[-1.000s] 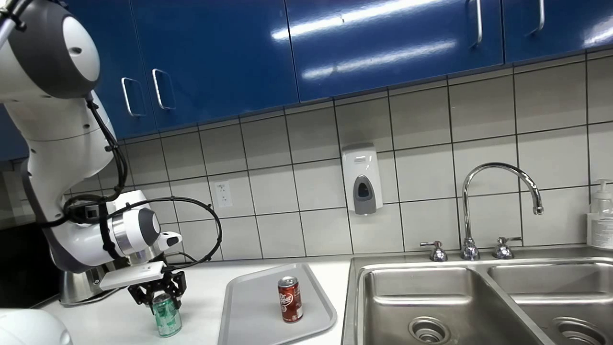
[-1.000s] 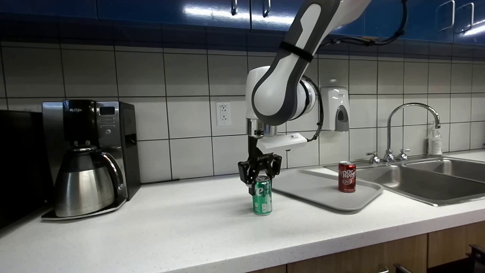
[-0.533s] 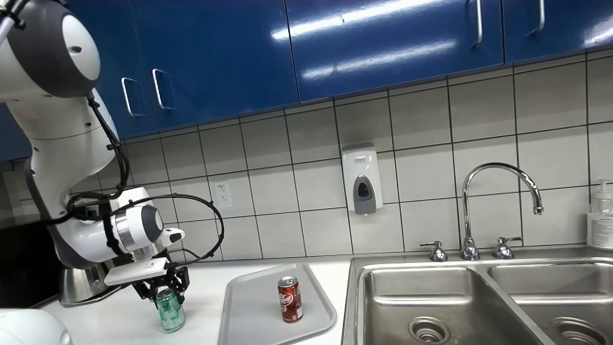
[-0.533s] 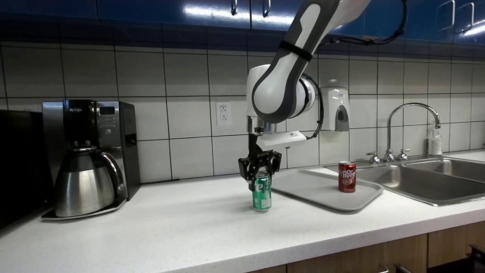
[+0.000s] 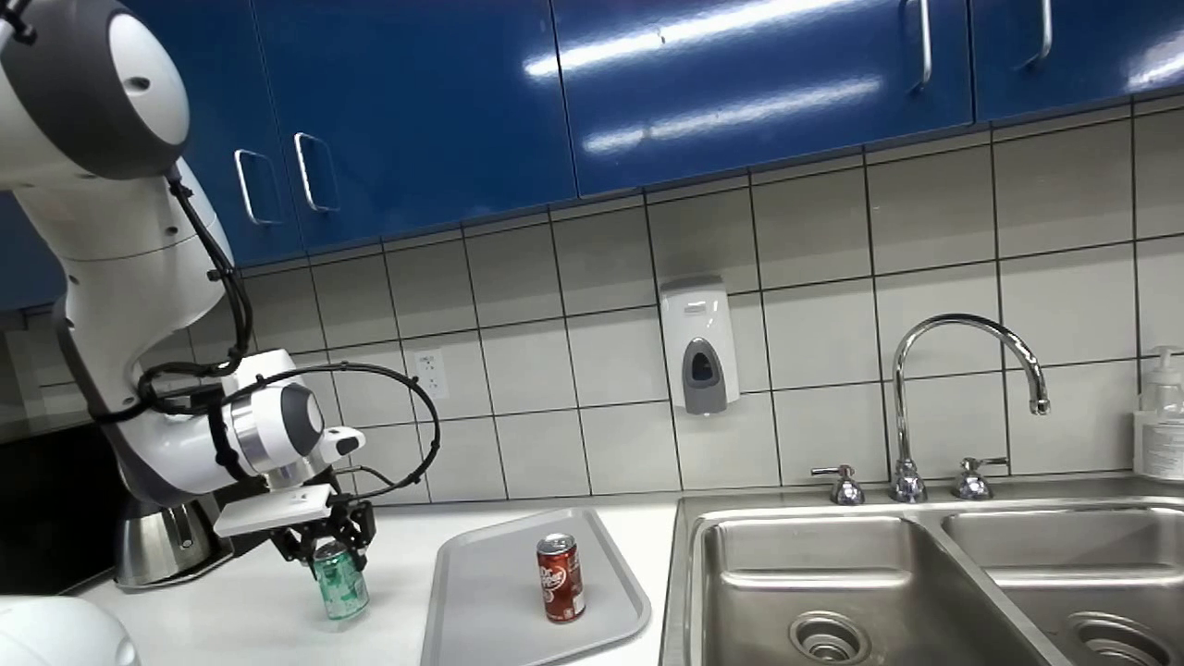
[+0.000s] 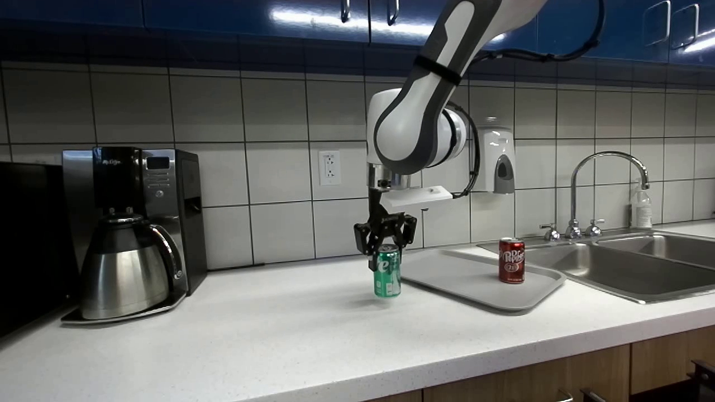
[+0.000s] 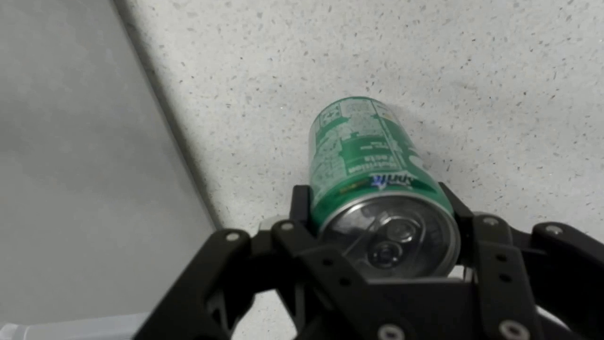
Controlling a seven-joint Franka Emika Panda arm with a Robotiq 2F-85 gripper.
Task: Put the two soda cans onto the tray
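The green can [image 6: 388,282] is held upright between the fingers of my gripper [image 6: 386,258], a little above the white counter. It also shows in an exterior view [image 5: 342,592] and, from above, in the wrist view [image 7: 358,146]. In the wrist view my gripper [image 7: 379,205] has a finger on each side of the can's top end. The red can [image 6: 511,261] stands upright on the grey tray [image 6: 452,273]; both also show in an exterior view, the can [image 5: 561,578] and the tray [image 5: 490,573]. The tray's edge lies beside the green can in the wrist view [image 7: 104,179].
A coffee maker [image 6: 189,223] with a steel pot [image 6: 125,273] stands at the left end of the counter. A steel sink [image 6: 592,268] with a curved faucet [image 6: 575,184] lies beyond the tray. A soap dispenser [image 5: 700,347] hangs on the tiled wall.
The gripper and the green can have risen from the counter, and have moved slightly right in one exterior view. The red can and the tray have not moved.
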